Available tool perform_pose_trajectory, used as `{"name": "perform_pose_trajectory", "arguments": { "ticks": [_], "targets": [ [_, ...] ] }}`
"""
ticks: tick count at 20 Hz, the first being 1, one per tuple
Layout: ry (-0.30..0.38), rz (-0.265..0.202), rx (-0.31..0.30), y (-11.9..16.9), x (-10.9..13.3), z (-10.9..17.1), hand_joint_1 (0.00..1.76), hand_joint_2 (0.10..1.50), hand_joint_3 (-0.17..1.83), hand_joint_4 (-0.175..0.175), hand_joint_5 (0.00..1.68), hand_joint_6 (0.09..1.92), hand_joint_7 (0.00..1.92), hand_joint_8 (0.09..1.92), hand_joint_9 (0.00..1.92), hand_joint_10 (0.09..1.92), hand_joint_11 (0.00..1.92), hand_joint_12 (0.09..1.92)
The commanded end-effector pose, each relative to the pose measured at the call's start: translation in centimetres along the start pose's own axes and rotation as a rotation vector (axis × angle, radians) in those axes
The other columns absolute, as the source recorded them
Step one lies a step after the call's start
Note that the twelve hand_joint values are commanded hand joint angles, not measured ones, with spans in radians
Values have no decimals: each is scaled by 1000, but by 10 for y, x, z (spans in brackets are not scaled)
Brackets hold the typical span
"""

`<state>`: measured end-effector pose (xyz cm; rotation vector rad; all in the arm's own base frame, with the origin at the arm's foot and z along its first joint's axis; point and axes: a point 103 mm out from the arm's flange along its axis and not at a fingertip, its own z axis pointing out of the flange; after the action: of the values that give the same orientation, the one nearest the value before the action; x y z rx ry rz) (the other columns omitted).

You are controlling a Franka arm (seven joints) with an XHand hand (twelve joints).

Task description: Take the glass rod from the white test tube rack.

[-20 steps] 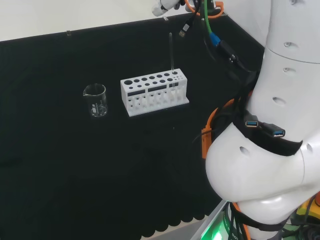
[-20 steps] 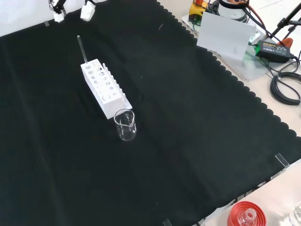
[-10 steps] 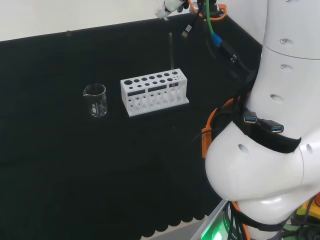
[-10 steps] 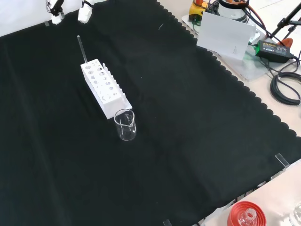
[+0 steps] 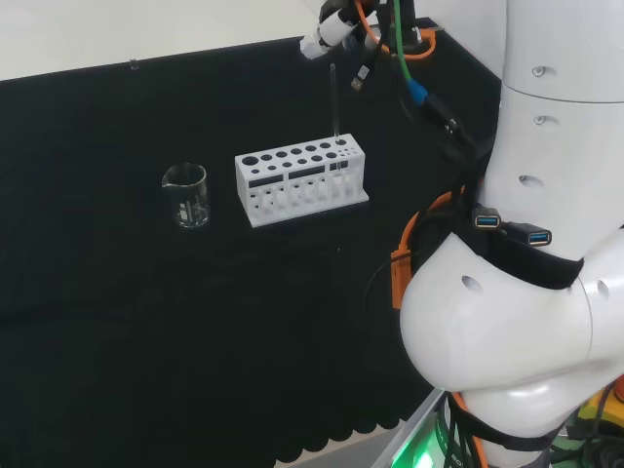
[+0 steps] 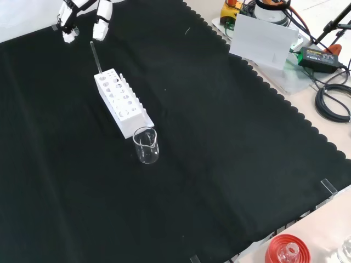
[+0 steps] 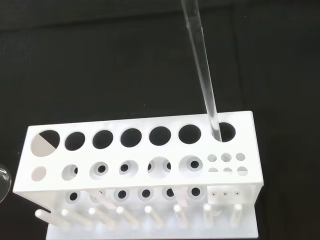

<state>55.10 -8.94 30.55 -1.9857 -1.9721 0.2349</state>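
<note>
Black cloth (image 6: 219, 137) carries a white rack (image 6: 120, 104) with a glass rod (image 6: 95, 56) upright in its end hole; the hand (image 6: 82, 16) hovers above, fingers spread.

The test tube rack (image 5: 301, 180) is white, the glass rod (image 7: 202, 75) and beaker (image 6: 146, 145) clear, the cloth (image 6: 219, 164) plain black.

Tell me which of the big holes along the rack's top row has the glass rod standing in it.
The end hole of the top row, beside the cluster of tiny holes. The glass rod stands in it alone; the other big holes of the rack are empty.
</note>
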Motion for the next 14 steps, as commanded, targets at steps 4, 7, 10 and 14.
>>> {"name": "perform_pose_trajectory", "arguments": {
  "ticks": [4,7,10,14],
  "targets": [
    [-28,-2,43,1,-3,18,558,963,387,-102,360,770,493,897,683,844,481,1360],
    [-35,0,48,2,-4,24,568,955,392,-105,367,783,506,893,708,835,508,1352],
    [-43,-4,57,4,-6,29,578,945,397,-107,375,795,521,891,735,827,537,1346],
    [-61,-7,74,8,-8,36,628,921,406,-109,398,822,542,885,777,810,590,1329]
  ]
}}
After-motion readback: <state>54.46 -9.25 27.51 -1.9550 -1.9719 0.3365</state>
